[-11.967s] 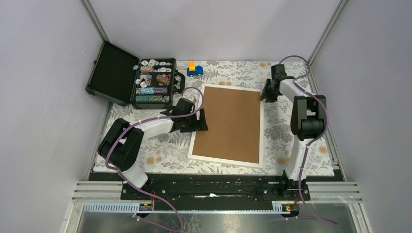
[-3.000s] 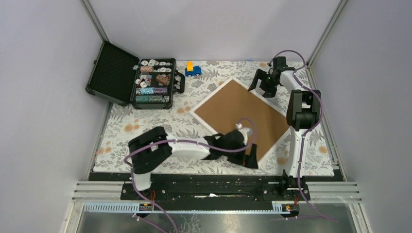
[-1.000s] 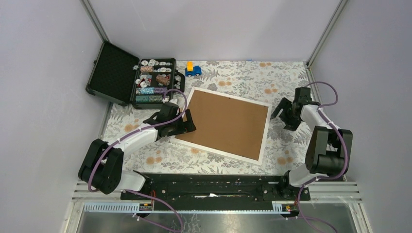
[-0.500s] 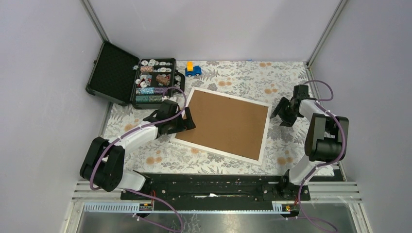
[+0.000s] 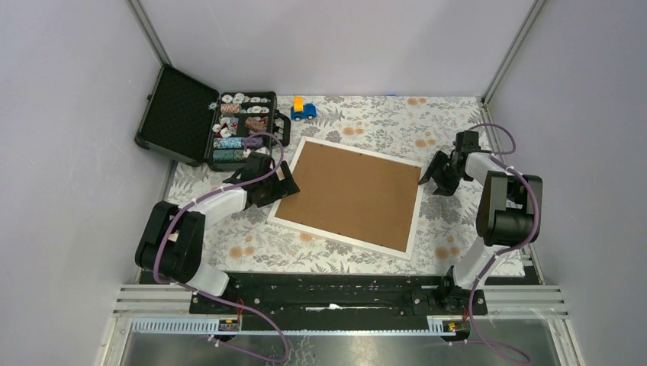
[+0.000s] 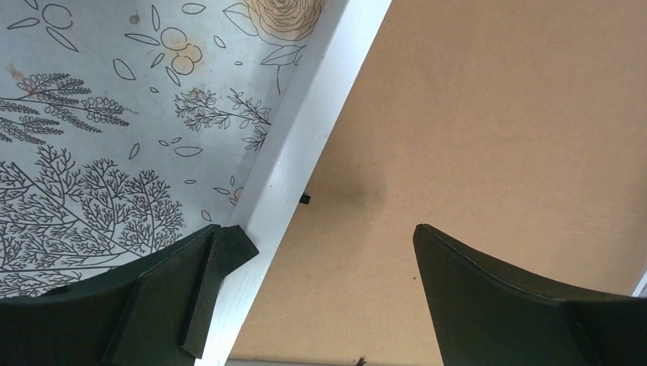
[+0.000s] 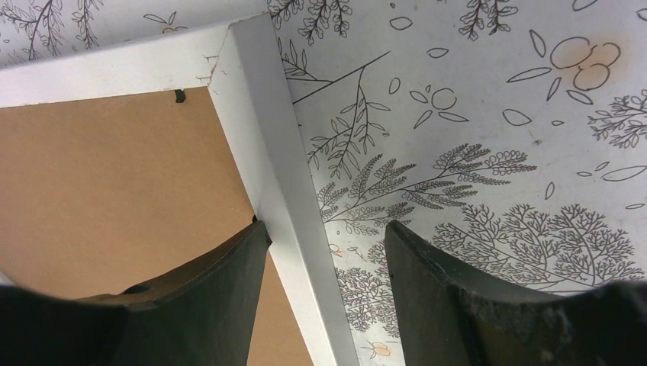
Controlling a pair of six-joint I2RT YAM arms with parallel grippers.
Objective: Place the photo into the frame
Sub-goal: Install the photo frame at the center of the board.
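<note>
The white frame [image 5: 416, 217] lies face down in the middle of the table, its brown back [image 5: 351, 194] up. The photo is hidden. My left gripper [image 5: 279, 183] is open over the frame's left edge; in the left wrist view [image 6: 320, 244] one finger [image 6: 206, 274] rests at the white moulding [image 6: 305, 145] and the other is over the brown back [image 6: 473, 145]. My right gripper [image 5: 436, 180] is open at the frame's far right corner; in the right wrist view [image 7: 324, 240] its jaws straddle the white moulding [image 7: 267, 137] without closing on it.
An open black case [image 5: 206, 122] with several small items stands at the back left. A small blue toy truck [image 5: 305, 110] sits at the back. The table has a floral cloth [image 5: 465, 229]. Grey walls close in both sides.
The frame was turned further, to a slight angle with the table. In the last second my right gripper moved left to the frame's right corner and my left gripper eased back along its left edge.
</note>
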